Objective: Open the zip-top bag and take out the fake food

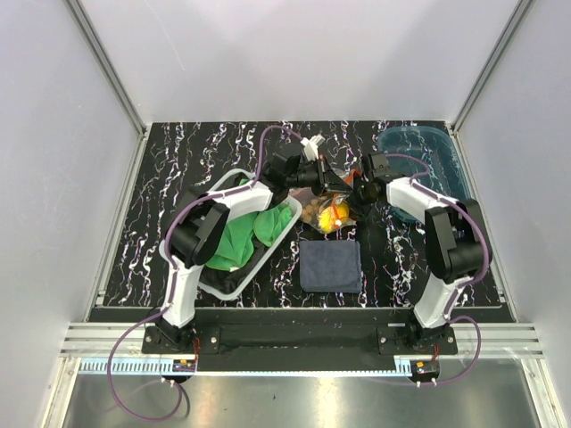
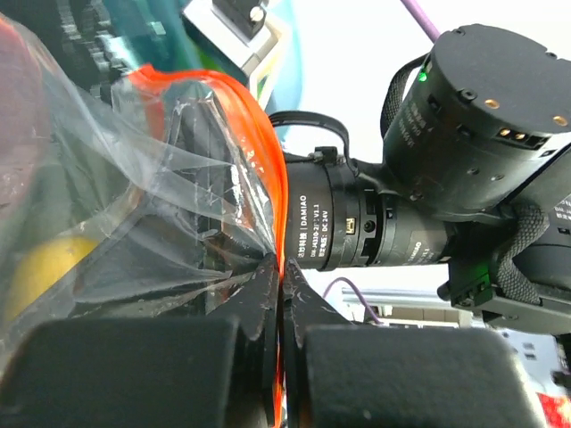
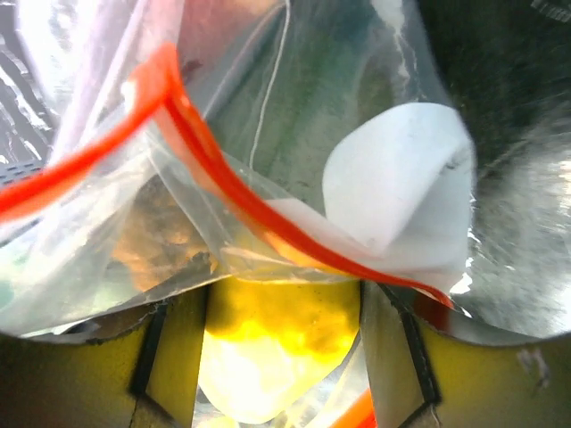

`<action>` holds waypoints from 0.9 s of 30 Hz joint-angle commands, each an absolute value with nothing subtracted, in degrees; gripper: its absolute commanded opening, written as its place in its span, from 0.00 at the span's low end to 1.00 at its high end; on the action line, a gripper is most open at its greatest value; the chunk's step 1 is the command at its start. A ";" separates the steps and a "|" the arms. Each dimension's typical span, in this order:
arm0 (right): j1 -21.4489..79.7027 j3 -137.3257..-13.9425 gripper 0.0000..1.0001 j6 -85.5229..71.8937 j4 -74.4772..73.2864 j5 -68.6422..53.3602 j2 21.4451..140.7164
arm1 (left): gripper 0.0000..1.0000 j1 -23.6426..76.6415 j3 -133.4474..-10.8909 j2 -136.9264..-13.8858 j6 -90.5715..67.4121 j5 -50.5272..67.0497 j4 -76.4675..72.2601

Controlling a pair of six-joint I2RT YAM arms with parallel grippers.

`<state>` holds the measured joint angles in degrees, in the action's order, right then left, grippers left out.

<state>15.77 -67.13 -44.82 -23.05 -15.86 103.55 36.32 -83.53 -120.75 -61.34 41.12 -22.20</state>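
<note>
The clear zip-top bag (image 1: pixel 323 210) hangs lifted between both grippers above the table's middle. My left gripper (image 2: pixel 281 267) is shut on its orange-red zip strip (image 2: pixel 260 134), with the film (image 2: pixel 134 223) bunched to the left. My right gripper (image 3: pixel 283 299) reaches into the bag's mouth, past the strip (image 3: pixel 205 160). A yellow lemon-like piece of fake food (image 3: pixel 277 339) fills the gap between its fingers and touches both. A brown cluster (image 3: pixel 165 236) lies beside it in the bag. From above, the left gripper (image 1: pixel 332 183) and right gripper (image 1: pixel 351 198) almost meet.
A dark blue cloth (image 1: pixel 330 265) lies flat just in front of the bag. A white tray (image 1: pixel 234 287) holding a green cloth (image 1: pixel 254 230) sits under the left arm. A translucent blue tray (image 1: pixel 419 147) stands at the back right. The right arm's wrist (image 2: pixel 464 152) is close to my left gripper.
</note>
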 commanded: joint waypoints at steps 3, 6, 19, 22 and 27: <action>16.35 -69.61 0.16 -35.52 -22.76 -8.54 91.76 | 0.00 35.16 -84.29 -117.95 -59.59 40.96 -20.74; 16.35 -69.43 0.12 -33.15 -23.56 -5.38 89.13 | 0.00 35.16 -84.72 -117.77 -60.29 40.96 -21.09; 16.35 -66.10 0.06 -27.51 -18.20 -5.01 81.21 | 0.00 34.28 -85.17 -115.84 -61.17 40.17 -20.57; 16.35 -63.90 0.06 -26.98 -17.93 -2.73 78.76 | 0.00 33.49 -84.55 -114.26 -60.21 39.47 -20.13; 16.26 -62.84 0.03 -27.95 -19.24 -3.94 79.62 | 0.00 32.52 -86.13 -112.15 -57.14 38.76 -16.97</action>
<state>16.01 -62.83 -28.71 -21.76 -2.63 80.34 33.61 -84.93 -115.85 -60.66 41.15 -18.85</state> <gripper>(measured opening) 0.653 0.012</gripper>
